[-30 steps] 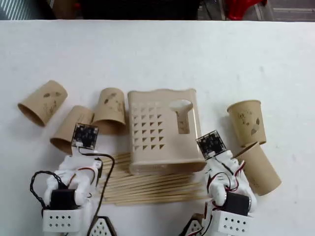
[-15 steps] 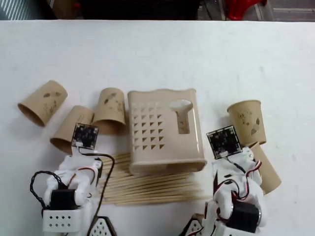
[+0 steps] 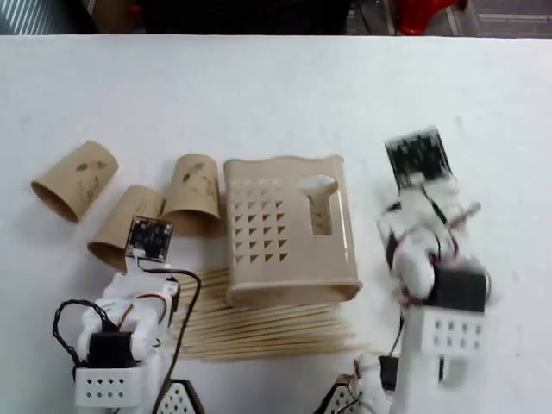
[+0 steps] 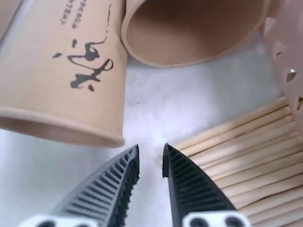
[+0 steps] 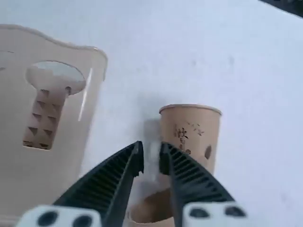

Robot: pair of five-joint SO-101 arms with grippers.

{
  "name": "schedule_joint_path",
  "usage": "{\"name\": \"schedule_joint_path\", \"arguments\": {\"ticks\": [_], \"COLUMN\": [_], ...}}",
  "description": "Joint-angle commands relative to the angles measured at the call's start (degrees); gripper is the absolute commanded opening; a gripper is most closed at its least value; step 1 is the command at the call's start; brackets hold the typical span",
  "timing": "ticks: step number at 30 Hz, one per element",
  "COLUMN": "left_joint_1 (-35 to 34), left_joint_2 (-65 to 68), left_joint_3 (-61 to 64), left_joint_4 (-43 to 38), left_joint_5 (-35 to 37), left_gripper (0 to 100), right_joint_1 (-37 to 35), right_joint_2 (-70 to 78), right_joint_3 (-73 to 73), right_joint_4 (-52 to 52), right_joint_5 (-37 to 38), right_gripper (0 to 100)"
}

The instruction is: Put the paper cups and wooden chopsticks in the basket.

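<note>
Left of the basket [image 3: 285,164]: three paper cups [image 3: 194,191], lying on their sides. Left gripper [image 4: 150,151] just short of them, jaws barely parted, empty. Along the basket's near edge: wooden chopsticks [image 3: 259,332], laid crosswise. Right of the basket: right gripper [image 5: 150,149], jaws barely parted, empty. Right-hand cup [image 5: 189,132] just beyond it, long axis in line with the jaws.

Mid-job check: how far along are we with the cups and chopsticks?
Done: nothing visible. The brown paper cups and pale wooden chopsticks lie on the white table, outside the beige perforated plastic basket. In hand: nothing. The right claw is empty near one cup, and the left claw is empty by the chopsticks. Left: everything.
</note>
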Motion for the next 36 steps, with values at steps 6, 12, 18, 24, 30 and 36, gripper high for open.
{"name": "schedule_joint_path", "arguments": {"ticks": [6,12,18,24,30,36], "left_joint_1": [0.4,0.4,0.4,0.4,0.4,0.4], "left_joint_2": [0.0,0.0,0.0,0.0,0.0,0.0], "left_joint_3": [-0.1,-0.1,-0.1,-0.1,-0.1,-0.1], "left_joint_4": [0.2,0.2,0.2,0.2,0.2,0.2], "left_joint_5": [-0.4,-0.4,-0.4,-0.4,-0.4,-0.4], "left_gripper": [10,10,10,10,10,10], "right_joint_1": [-11.7,-13.5,-13.1,-13.7,-13.9,-13.2], "right_joint_2": [34.8,48.0,54.7,59.4,63.0,63.5], "right_joint_3": [-25.4,-28.8,-29.0,-29.1,-29.1,-29.0], "right_joint_4": [4.5,0.4,-4.4,-9.5,-14.5,-16.7], "right_joint_5": [-4.6,-5.1,-5.1,-4.9,-5.0,-5.0], "right_gripper": [21.2,21.4,21.3,21.3,20.3,3.0]}}
